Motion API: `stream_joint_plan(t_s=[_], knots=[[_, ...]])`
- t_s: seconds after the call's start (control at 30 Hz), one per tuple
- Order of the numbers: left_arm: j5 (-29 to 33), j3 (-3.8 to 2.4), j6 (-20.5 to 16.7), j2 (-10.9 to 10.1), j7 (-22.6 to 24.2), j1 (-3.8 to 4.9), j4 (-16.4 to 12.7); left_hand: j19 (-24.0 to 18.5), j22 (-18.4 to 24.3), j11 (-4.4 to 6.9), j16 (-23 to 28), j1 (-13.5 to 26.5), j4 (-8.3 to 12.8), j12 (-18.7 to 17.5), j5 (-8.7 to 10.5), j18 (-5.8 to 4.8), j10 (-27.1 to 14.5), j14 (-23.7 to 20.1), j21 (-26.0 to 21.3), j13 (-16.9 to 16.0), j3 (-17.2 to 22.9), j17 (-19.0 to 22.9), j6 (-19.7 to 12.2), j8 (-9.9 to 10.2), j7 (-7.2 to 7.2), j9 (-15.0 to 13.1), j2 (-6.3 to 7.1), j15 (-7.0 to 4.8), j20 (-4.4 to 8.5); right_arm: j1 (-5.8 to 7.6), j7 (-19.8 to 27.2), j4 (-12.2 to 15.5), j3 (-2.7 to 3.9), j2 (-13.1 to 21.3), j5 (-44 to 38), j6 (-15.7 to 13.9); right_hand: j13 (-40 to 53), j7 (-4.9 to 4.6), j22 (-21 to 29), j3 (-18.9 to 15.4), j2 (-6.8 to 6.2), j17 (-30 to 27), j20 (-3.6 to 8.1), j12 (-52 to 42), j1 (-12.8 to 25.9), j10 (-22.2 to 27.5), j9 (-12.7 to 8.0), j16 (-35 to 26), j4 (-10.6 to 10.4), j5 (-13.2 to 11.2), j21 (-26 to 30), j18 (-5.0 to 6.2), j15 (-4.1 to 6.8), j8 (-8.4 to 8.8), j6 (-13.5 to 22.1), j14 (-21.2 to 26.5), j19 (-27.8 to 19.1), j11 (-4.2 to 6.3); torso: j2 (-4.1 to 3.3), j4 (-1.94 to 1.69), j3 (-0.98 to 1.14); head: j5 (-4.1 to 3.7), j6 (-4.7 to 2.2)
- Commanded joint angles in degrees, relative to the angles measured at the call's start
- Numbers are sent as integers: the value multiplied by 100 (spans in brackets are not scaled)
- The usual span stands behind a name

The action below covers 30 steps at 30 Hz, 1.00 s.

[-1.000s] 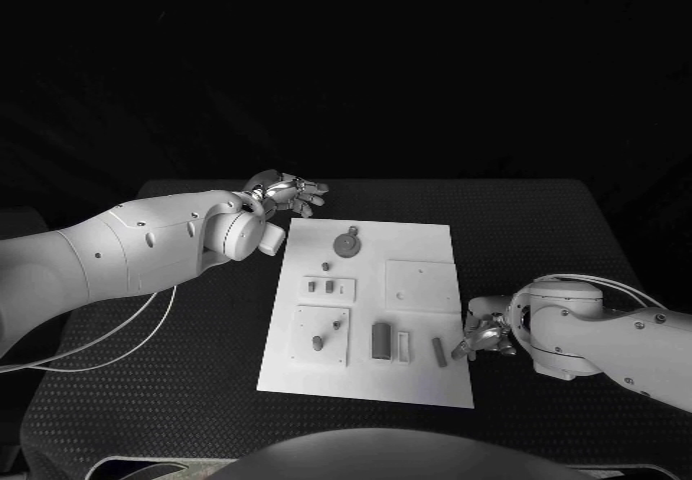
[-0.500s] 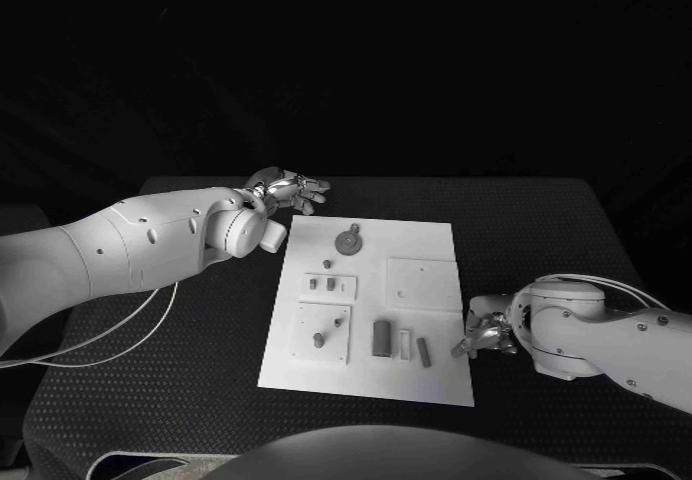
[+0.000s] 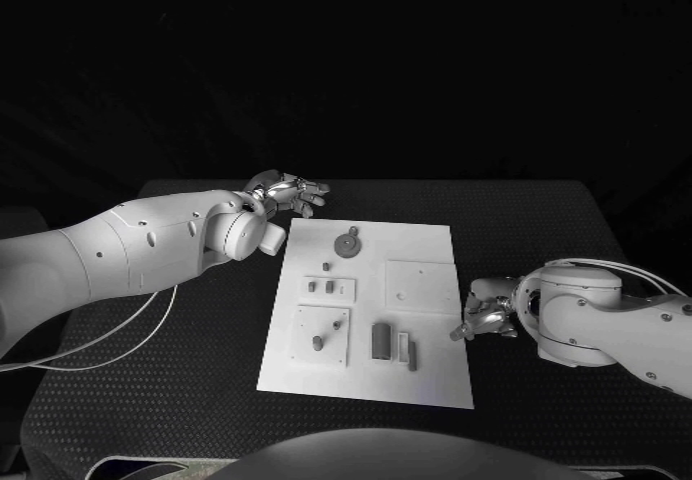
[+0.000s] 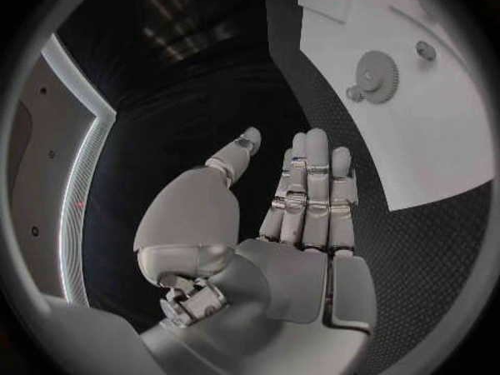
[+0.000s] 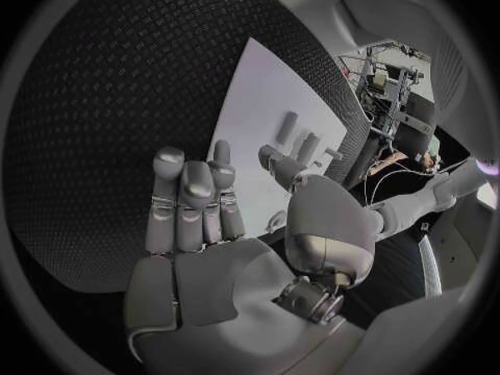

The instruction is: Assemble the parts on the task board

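Both of your hands held nothing, fingers apart: left hand (image 3: 289, 189) hovered off the task board's (image 3: 427, 240) far left corner, right hand (image 3: 486, 320) sat by its right edge, near a small grey part (image 3: 413, 355) lying on the board on the tabletop (image 3: 534, 230)

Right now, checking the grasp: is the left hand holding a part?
No, the left hand is open and holds nothing, its fingers straight over the black table beside the board.
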State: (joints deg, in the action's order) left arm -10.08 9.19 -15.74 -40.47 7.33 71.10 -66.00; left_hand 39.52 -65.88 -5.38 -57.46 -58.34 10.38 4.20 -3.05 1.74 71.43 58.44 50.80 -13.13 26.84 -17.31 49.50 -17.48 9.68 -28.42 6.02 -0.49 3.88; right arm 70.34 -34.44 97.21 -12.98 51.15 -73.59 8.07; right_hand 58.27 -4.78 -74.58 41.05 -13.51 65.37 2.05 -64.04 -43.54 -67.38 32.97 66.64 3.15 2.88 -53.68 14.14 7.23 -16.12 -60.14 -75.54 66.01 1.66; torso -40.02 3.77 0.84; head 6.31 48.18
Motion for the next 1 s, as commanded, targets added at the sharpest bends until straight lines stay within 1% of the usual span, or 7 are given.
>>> stream_joint_plan(t_s=[0.03,0.27,0.47,0.63,0.73,0.9,1.0], knots=[[-24,-3,79,6,23,4,-14,-44,-10,-8,26,28,-36,11,1,-15,-11,8,-23,-5,6,-10,-35,-38,-3,8,-18,12,205,5,1,41,4,-7,-115,-27,6,13,-1,12,-45,9,-1,0,-33,-34,10,12,-44,-9,-39,86,26,-20,-30,-7,35,5,-5,-12,2,-5,-3],[-26,-3,79,1,14,4,-11,-45,-12,-8,27,28,-37,11,1,-15,-10,8,-24,-6,6,-11,-35,-39,-3,9,-17,12,205,4,36,56,5,-115,122,-118,7,15,0,21,-55,9,1,-1,-32,-42,14,13,-64,-9,-41,86,28,-23,-35,-10,40,8,-8,-9,8,5,4],[-27,-3,84,15,15,4,-18,-45,-13,-7,27,28,-37,12,1,-15,-9,8,-24,-6,5,-13,-36,-40,-3,10,-17,12,205,-9,70,-121,2,-390,796,-216,9,19,0,26,-69,9,4,-5,-30,-50,18,15,-84,-9,-45,86,32,-29,-43,-14,47,11,-9,-5,7,11,6],[-28,-3,93,21,4,4,-18,-45,-15,-7,27,27,-37,12,1,-16,-9,9,-25,-6,6,-14,-36,-41,-3,11,-19,12,206,-147,90,-253,-4,-566,1062,-138,15,23,1,15,-58,11,6,-11,-6,-57,24,19,-118,-9,-51,86,38,-34,-49,-19,56,15,-10,-11,7,6,9],[-32,-3,98,21,2,4,-19,-45,-15,-7,27,27,-38,12,1,-16,-9,9,-25,-7,5,-15,-36,-41,-3,11,-19,11,206,-238,101,-304,-5,-638,1094,-129,19,25,0,6,-40,12,7,-14,6,-58,27,22,-131,-9,-54,86,40,-36,-50,-20,58,18,-13,-17,8,5,19],[-41,-3,100,21,-2,4,-22,-46,-16,-7,27,28,-39,12,1,-16,-9,9,-25,-7,5,-15,-37,-42,-3,12,-19,11,206,-399,135,-390,-7,-780,1095,-134,27,31,-5,-18,-6,14,11,-22,-16,-65,36,27,-102,-9,-61,86,43,-46,-64,-22,57,23,-10,-14,9,15,30],[-41,-3,106,23,-3,4,-19,-46,-17,-7,27,29,-39,12,1,-16,-9,9,-26,-7,5,-16,-36,-42,-3,12,-20,11,206,-425,153,-399,-7,-822,1129,-95,36,38,-10,-55,22,16,12,-32,-41,-75,45,31,-55,-9,-69,86,46,-57,-79,-23,53,29,-11,-13,11,27,41]])
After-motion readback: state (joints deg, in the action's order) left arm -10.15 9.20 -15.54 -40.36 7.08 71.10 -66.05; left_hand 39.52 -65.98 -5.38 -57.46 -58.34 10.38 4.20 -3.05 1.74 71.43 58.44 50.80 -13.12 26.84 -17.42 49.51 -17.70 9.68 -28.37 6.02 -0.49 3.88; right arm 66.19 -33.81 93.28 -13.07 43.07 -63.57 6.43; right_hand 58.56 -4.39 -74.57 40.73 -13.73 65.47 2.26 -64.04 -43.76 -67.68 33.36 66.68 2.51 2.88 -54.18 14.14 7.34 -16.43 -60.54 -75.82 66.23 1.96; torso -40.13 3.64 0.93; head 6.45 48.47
